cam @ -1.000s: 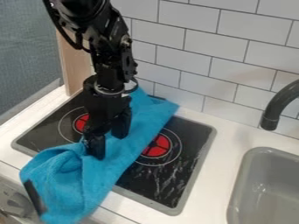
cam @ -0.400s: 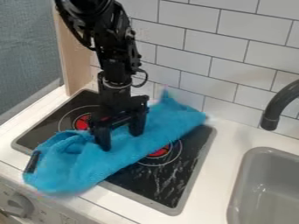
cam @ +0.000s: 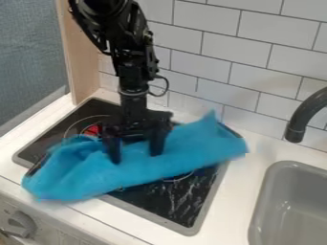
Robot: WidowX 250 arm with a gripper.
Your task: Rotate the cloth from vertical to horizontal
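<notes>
while cloth (cam: 193,147) lies aslant across stove (cam: 185,195), long axis running lower left to upper right, gripper (cam: 135,157) rests on its middle, fingers apart; clockwise turn likely needed, right end swinging down view to level it.

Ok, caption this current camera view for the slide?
Open black pincer at a blue cloth lying aslant across the black stovetop, near a grey sink.
</notes>
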